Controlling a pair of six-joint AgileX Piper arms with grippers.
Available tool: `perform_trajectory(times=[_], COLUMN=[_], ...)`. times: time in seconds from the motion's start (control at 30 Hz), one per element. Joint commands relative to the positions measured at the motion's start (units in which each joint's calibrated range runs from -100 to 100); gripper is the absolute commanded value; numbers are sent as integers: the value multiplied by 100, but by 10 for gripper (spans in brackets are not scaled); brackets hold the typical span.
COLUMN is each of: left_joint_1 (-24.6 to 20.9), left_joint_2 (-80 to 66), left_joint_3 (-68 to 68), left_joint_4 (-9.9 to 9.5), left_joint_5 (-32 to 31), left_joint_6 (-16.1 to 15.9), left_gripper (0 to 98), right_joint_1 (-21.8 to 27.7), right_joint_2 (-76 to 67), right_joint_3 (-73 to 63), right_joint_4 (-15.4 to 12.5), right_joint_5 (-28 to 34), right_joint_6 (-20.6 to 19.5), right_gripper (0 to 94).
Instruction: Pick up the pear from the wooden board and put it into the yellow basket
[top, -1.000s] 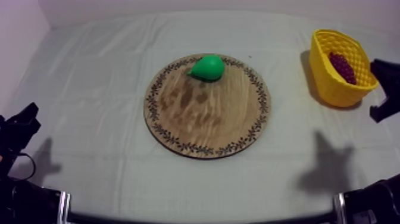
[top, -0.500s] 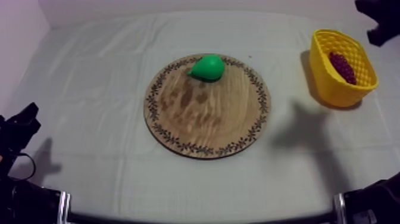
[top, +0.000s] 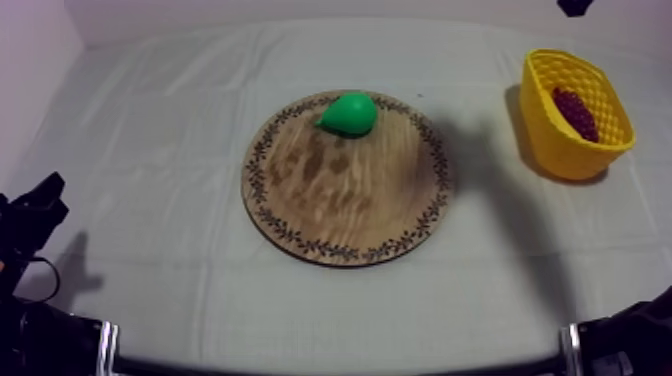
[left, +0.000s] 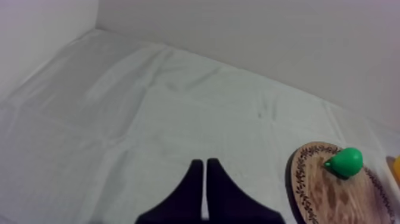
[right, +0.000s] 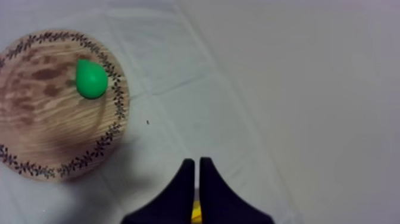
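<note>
Pinched narrow, my right gripper (right: 197, 161) could shove the far-side pear (top: 349, 114) off the board (top: 340, 205) unless it opens.

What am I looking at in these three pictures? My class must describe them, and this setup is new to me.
A robot with two arms works at a cloth-covered table. One picture looks down from above; the other two are taken from the arms themselves. The black wedge in each is that arm's end effector: the left end effector and right end effector are both shut, holding nothing. A green pear lies on a round wooden board, near its rim. A yellow basket at the robot's right holds grapes.
</note>
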Motion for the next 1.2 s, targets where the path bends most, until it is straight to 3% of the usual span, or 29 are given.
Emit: perform_trajectory(times=[0.0,0.4,1.17], left_joint_1=[0,0,0], left_joint_2=[0,0,0], left_joint_3=[0,0,0], left_joint_4=[-1,-1,-1], left_joint_5=[-1,-1,-1], left_joint_6=[1,1,1], left_gripper=[1,1,1], right_joint_1=[-43,-456,-1329], right_joint_2=[406,1699,3703], right_joint_3=[-241,-1141,-3570], right_joint_4=[-21,45,705], right_joint_5=[100,591,2603], right_joint_6=[272,817,-74], right_gripper=[6,6,6])
